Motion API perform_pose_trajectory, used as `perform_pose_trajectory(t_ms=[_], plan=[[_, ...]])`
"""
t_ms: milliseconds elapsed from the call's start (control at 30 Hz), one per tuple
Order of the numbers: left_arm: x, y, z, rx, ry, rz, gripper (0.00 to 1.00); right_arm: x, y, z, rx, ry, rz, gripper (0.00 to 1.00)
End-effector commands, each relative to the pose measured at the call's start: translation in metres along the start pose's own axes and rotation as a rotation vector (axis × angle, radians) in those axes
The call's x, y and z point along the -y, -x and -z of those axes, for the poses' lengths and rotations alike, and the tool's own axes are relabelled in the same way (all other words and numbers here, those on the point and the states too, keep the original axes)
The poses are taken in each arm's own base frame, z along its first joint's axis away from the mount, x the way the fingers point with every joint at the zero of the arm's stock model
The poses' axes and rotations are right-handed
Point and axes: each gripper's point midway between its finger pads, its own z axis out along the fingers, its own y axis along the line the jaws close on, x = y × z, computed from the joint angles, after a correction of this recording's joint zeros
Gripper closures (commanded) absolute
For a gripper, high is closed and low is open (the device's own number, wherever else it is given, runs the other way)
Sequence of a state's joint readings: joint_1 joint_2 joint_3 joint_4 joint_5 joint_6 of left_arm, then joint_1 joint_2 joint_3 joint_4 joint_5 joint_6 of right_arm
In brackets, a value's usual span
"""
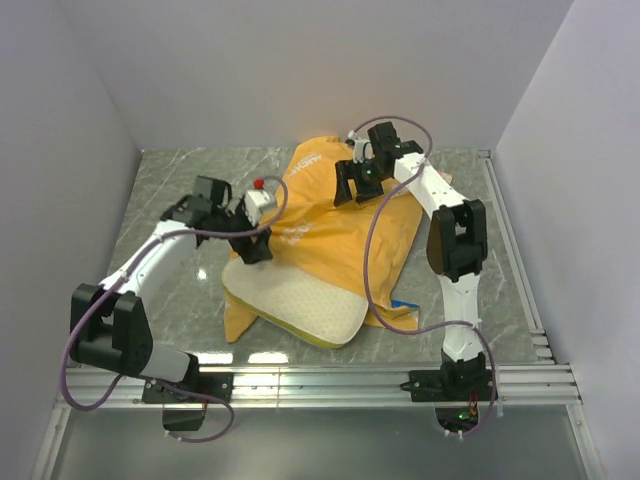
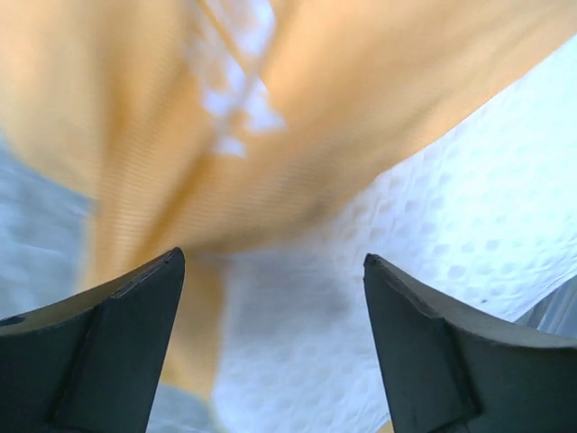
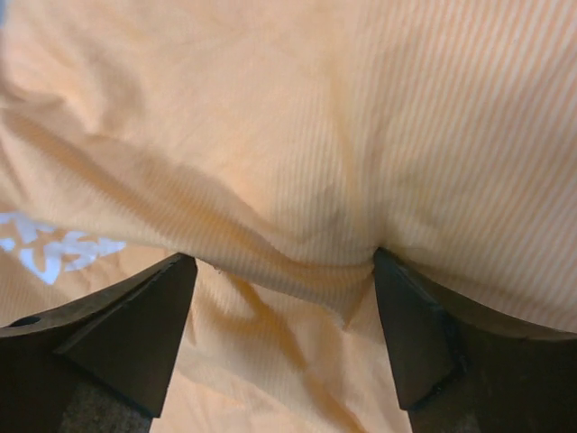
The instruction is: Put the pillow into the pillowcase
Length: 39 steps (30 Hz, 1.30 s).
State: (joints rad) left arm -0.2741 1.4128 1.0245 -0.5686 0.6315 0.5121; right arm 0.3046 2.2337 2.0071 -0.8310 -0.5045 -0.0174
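Grey marble table (image 1: 180,170) carries the pillow (image 1: 305,305), partly inside the orange-yellow pillowcase (image 1: 330,215); its near end is not yet covered. Left gripper (image 1: 250,245) and right gripper (image 1: 355,185) have jaws spread, holding nothing.

Pillowcase (image 1: 330,225): orange-yellow cloth, matt, fine ribbed weave, soft creases, pale prints.
Pillow (image 1: 300,305), lower centre: white fabric, dimpled dotted quilting, matt; yellow-green edge band.
Table (image 1: 170,170): grey marble-look, smooth, glossy glare near bottom edge.
Rails (image 1: 330,385): bare metal, shiny.
Fingers (image 2: 117,343): dark, matt, plastic-looking.
Walls (image 1: 300,70): plain white, matt.
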Motion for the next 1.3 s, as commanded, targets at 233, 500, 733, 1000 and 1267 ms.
perform_pose_trajectory(t_ms=[233, 500, 733, 1000, 1267], plan=[[0.086, 0.046, 0.05, 0.143, -0.154, -0.199, 0.08, -0.08, -0.011, 0.149, 0.237, 0.091, 0.161, 0.07], [0.131, 0.035, -0.014, 0.136, 0.041, -0.35, 0.07, -0.042, -0.161, 0.13, -0.12, -0.022, 0.028, 0.09], [0.192, 0.036, -0.072, 0.087, -0.059, -0.541, 0.01, -0.007, -0.238, 0.11, -0.322, -0.113, 0.021, 0.05], [0.198, 0.011, -0.121, -0.025, -0.085, -0.669, 0.02, 0.005, -0.27, 0.095, -0.48, -0.071, 0.01, 0.04], [0.134, 0.033, -0.111, 0.009, -0.041, -0.262, 1.0, 0.002, -0.269, 0.077, -0.47, 0.021, 0.033, 0.05]])
